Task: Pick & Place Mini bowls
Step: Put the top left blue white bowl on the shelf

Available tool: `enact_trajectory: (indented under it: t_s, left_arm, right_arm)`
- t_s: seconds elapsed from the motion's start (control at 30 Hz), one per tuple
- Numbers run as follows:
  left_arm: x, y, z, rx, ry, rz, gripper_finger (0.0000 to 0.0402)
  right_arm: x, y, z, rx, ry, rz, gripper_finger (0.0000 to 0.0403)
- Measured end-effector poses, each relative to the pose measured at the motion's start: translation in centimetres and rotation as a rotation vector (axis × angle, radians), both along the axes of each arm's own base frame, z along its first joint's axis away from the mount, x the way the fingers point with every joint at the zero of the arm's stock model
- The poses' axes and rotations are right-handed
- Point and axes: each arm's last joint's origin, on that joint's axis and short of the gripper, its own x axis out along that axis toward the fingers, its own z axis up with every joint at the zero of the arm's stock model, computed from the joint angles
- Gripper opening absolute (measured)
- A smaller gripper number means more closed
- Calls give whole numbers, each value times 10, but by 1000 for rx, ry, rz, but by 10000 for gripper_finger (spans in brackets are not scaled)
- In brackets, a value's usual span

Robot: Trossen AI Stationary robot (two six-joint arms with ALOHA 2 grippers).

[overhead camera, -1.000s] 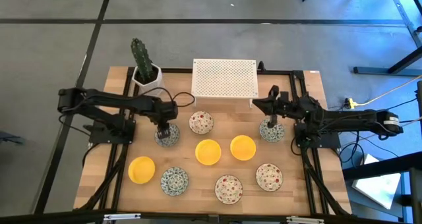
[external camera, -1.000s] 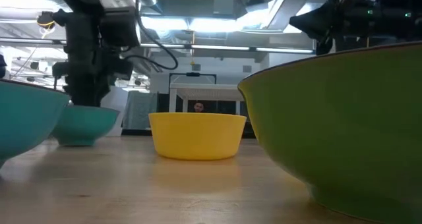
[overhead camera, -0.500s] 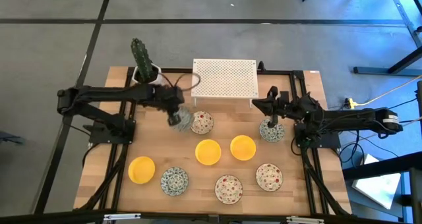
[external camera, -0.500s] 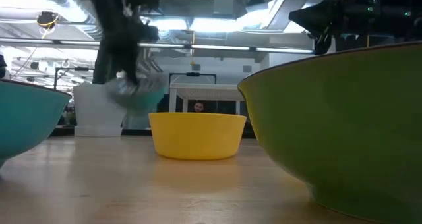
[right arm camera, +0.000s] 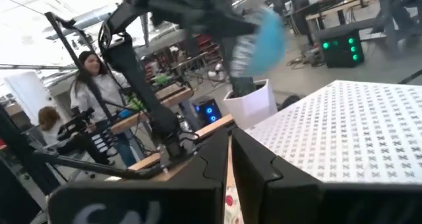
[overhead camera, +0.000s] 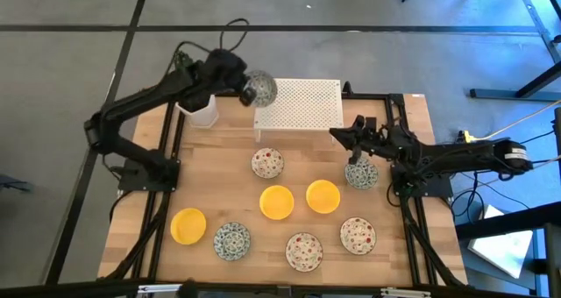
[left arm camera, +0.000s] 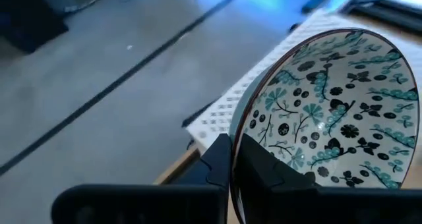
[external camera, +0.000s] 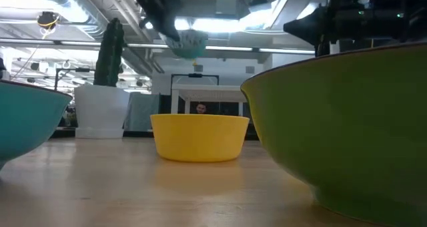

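Overhead, low and wrist views of the two-arm station. The left gripper (overhead camera: 248, 86) was raised above the table's far left corner, its fingers (left arm camera: 264, 174) pinched on the rim of a teal-speckled bowl (overhead camera: 260, 88), which hung tilted in the air over the left edge of the white perforated rack (overhead camera: 302, 105); in the left wrist view the bowl's (left arm camera: 330, 118) inside pattern of teal and black sprigs faced the camera, with the rack (left arm camera: 227, 109) seen below it. In the low view the same bowl (external camera: 188, 43) appeared high above the table, clear of everything on it. The right gripper (overhead camera: 355, 153) hung well above the right side of the table, fingers pressed nearly together, higher than a second teal-speckled bowl (overhead camera: 360, 173) resting on the wood; it did not grip that bowl. The other bowls lay on the table (overhead camera: 394, 254): a red-speckled bowl (overhead camera: 267, 164) just in front of the rack, two yellow bowls (overhead camera: 277, 202) (overhead camera: 323, 196) side by side at the centre, a third yellow bowl (overhead camera: 188, 226) at the near left, a third teal-speckled bowl (overhead camera: 232, 241) beside it, and two red-speckled bowls (overhead camera: 304, 251) (overhead camera: 358, 235) along the near right. A white pot with a cactus (overhead camera: 200, 109) stood at the far left corner, partly under the left arm. Two people (right arm camera: 89, 85) were visible in the room beyond, in the right wrist view.
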Motion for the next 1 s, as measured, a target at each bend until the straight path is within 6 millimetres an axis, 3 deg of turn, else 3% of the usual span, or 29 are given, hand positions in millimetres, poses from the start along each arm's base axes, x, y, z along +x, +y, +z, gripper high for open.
enact_trajectory:
  t_s: [0.17,0.27,0.37,0.57,0.7,1.0]
  left_arm:
    - [15,46,-42,-120,40,26,9]
    - [20,63,-64,-218,35,13,10]
    - [22,74,-72,-277,-8,9,13]
    - [20,83,-77,-342,-80,-8,29]
    - [19,86,-70,-306,-130,-8,50]
    - [20,86,-70,-294,-132,-8,109]
  right_arm:
    - [7,1,1,-5,71,85,23]
    - [10,1,1,-19,142,86,23]
    - [11,-1,2,-21,207,29,23]
    - [12,-4,3,-35,296,-76,23]
    - [11,-6,3,-33,299,-128,23]
    - [11,-6,1,-31,310,-141,23]
